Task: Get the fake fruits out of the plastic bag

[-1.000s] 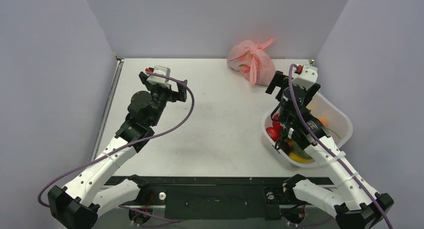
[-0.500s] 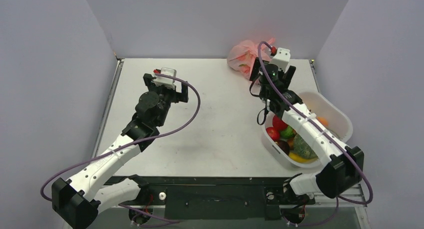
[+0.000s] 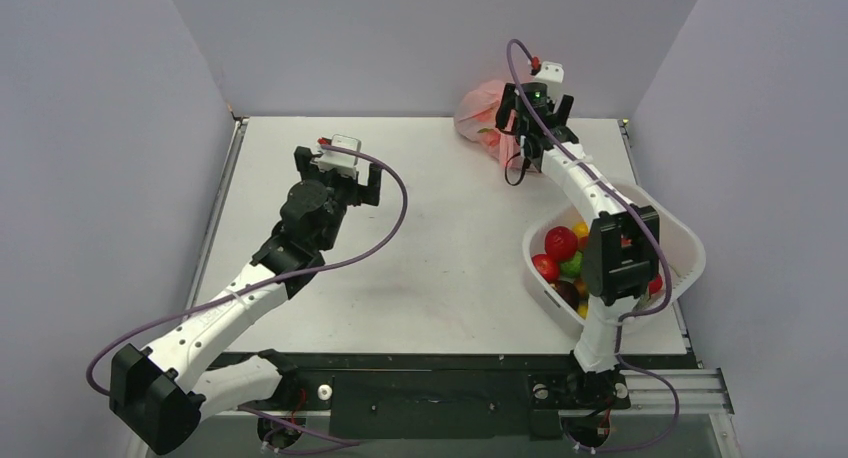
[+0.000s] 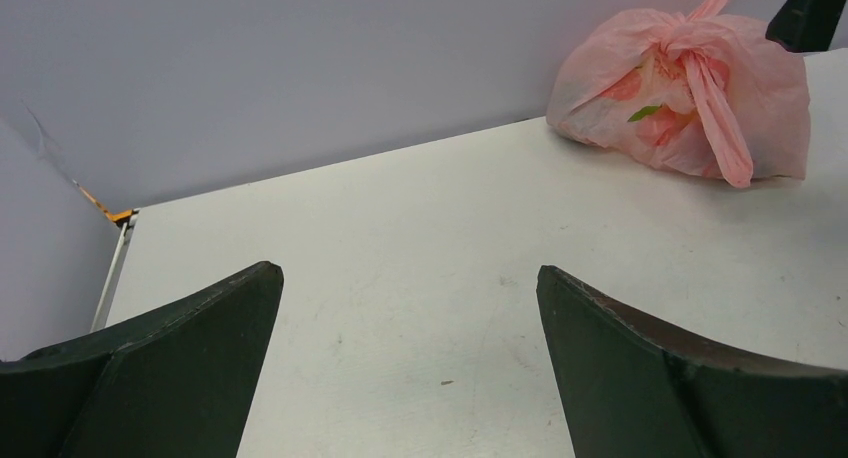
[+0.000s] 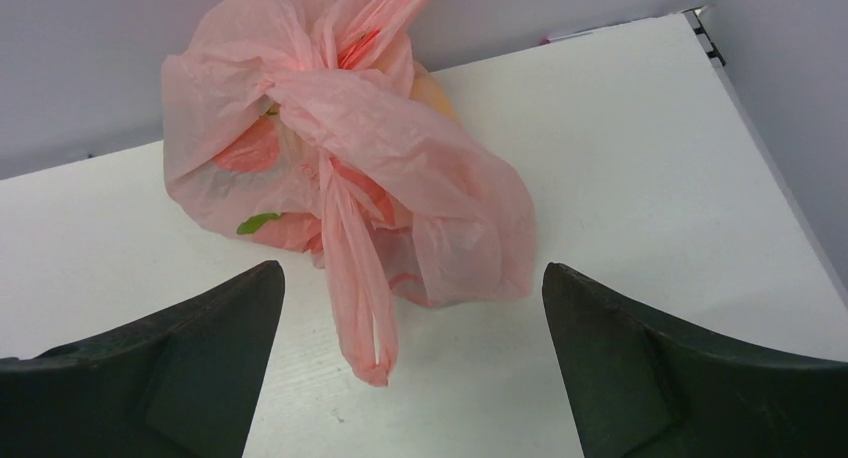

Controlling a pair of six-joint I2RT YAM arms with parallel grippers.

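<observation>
Translucent pink plastic bag (image 5: 400, 168), white basket (image 3: 680, 240), off-white table (image 3: 440, 228)

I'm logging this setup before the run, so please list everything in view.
table: one, white, centre of view
plastic bag: one, translucent pink, tied at the top, table's far edge
fake fruits in the bag: count unclear, reddish-orange shapes and a green leaf showing through
basket: one, white, table's near right
fruits in the basket: several, red, green, yellow, some hidden
left gripper: open, empty, black fingers, above bare table
right gripper: open, empty, black fingers, facing the bag
</observation>
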